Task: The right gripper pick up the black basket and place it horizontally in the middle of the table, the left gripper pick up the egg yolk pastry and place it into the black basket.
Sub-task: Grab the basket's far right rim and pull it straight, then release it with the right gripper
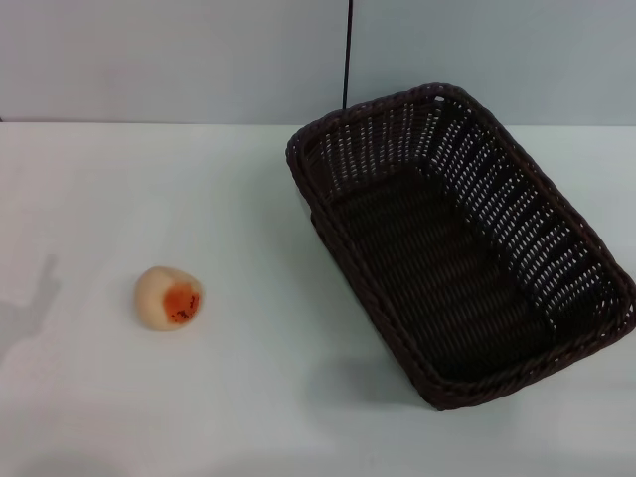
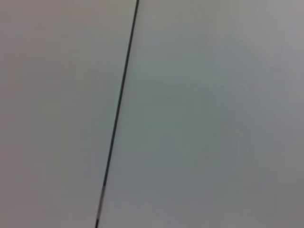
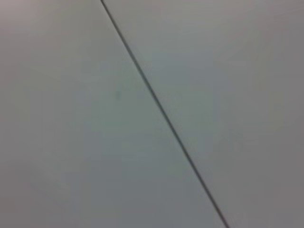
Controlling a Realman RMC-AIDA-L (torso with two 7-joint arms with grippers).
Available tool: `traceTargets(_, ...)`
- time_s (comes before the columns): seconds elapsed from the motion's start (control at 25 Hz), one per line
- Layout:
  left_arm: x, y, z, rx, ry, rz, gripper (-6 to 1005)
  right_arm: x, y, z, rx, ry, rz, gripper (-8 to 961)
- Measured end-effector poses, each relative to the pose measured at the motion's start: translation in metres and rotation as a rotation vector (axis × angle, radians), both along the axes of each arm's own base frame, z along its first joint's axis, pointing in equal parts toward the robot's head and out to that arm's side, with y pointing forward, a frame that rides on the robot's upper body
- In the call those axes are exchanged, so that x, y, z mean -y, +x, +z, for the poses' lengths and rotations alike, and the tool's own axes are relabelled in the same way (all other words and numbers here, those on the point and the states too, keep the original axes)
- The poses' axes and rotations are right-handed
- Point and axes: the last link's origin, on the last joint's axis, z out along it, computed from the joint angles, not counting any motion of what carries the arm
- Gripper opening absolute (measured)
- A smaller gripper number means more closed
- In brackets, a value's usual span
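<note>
The black basket [image 1: 467, 248] is woven wicker, dark brown-black, with openwork sides, a braided rim and a slight sheen on the strands. The egg yolk pastry [image 1: 168, 297] looks matt and soft, its orange-red patch rougher. The bench [image 1: 149, 199] is smooth, matt white.

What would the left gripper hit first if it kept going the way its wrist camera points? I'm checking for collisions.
Probably the pale wall panel beside the dark seam; nothing else shows, and depth is unclear.

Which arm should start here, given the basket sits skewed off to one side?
Right, probably: the black basket lies angled on the robot's right, empty. The egg yolk pastry waits left on the table. Neither gripper is in view.
</note>
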Motion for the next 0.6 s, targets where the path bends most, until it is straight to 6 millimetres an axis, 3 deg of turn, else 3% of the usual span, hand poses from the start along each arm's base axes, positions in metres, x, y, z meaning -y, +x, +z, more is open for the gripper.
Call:
traceTargets(0.4,0.001,-0.006,0.010,0.006,-0.050,-0.020,795,0.017,0.003,0.035,-0.069,-0.067,0.148,833)
traceTargets(0.6,0.001,-0.008,0.014,-0.010,-0.054,-0.015,795,0.017,0.009,0.057,-0.113,-0.171,0.197,828)
